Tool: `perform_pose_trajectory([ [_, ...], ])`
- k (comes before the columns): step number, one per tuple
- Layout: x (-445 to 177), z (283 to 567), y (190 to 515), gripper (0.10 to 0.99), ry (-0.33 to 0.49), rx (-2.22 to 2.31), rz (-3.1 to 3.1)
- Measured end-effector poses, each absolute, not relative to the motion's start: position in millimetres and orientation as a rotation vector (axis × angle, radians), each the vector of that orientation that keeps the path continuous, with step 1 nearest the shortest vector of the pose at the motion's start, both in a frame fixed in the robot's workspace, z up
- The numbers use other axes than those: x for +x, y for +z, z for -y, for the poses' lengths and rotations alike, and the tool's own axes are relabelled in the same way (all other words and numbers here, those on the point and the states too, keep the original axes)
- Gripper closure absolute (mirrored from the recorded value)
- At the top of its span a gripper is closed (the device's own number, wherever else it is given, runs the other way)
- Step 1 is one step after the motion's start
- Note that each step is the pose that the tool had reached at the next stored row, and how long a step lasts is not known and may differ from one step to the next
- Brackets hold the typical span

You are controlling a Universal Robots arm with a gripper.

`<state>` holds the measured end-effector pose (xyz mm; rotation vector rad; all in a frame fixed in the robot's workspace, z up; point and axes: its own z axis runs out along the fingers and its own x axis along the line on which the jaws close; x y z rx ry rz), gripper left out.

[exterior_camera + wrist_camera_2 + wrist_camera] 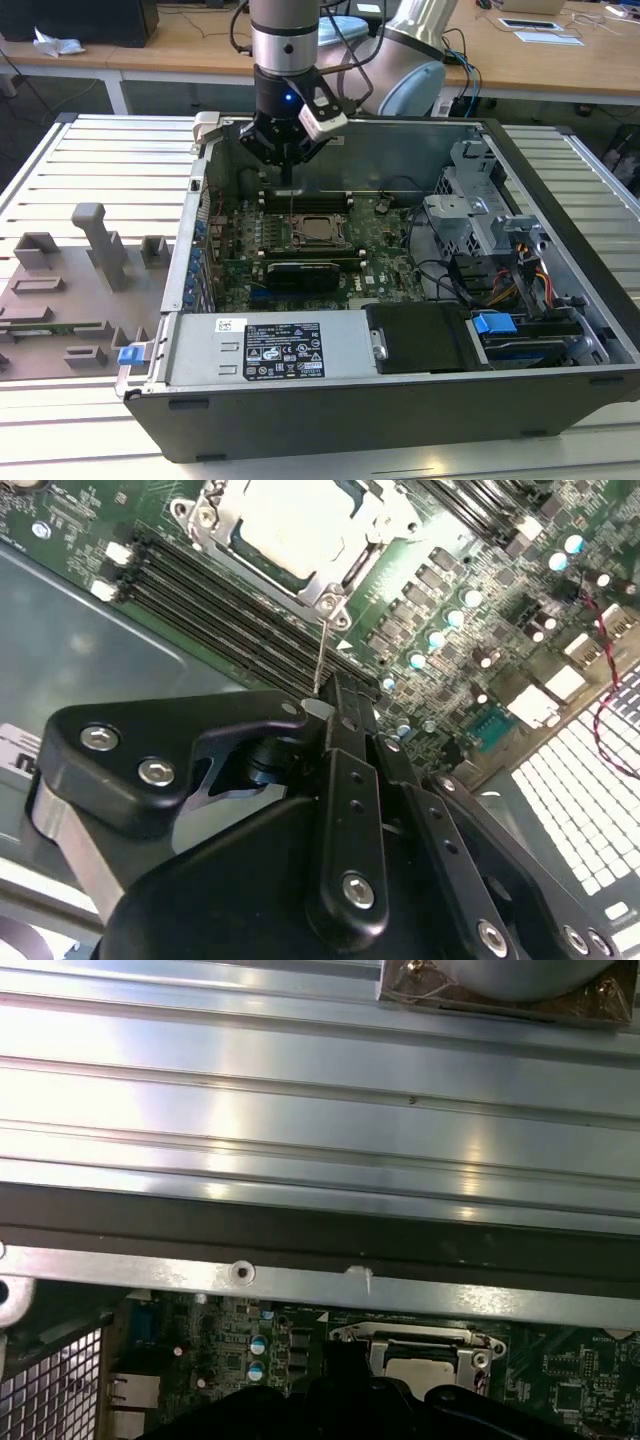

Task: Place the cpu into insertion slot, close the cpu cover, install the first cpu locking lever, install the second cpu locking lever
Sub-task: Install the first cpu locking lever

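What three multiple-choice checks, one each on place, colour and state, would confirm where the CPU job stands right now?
1. Where is the cpu? A held aloft; B in the insertion slot; C dropped outside.
2. What colour is the motherboard? A green; B red; C white.
3. How does the cpu cover lie? A upright; B taken off; C flat over the cpu.
Answers: B, the silvery chip sits inside the slot's metal frame. A, the board is green in every view. C, the cover lies flat around the chip, while the gripper is shut next to a thin locking lever.
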<state>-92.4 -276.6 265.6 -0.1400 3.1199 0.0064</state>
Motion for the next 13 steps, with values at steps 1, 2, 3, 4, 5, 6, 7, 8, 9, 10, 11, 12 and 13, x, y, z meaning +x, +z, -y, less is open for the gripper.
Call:
perform_pose_trajectory([
  [1,-90,277,265,0.98,0.006,-0.14,-3.12],
  [2,-88,277,265,0.98,0.006,-0.14,-3.12],
  [3,-86,277,265,0.98,0.006,-0.14,-3.12],
  [4,-83,277,265,0.98,0.006,-0.14,-3.12],
  [5,-82,277,264,0.98,0.007,-0.14,-3.12],
  [6,-81,277,264,0.98,0.007,-0.14,-3.12],
  [7,-81,277,264,0.98,0.006,-0.14,-3.12],
  [8,-81,277,262,0.98,0.006,-0.14,-3.12],
  [9,-81,277,258,0.98,0.006,-0.14,-3.12],
  [10,-81,277,256,0.98,0.006,-0.14,-3.12],
  [11,-81,277,254,0.98,0.006,-0.14,-3.12],
  [12,-81,277,251,0.98,0.006,-0.14,-3.121],
  [13,-81,277,249,0.98,0.006,-0.14,-3.12],
])
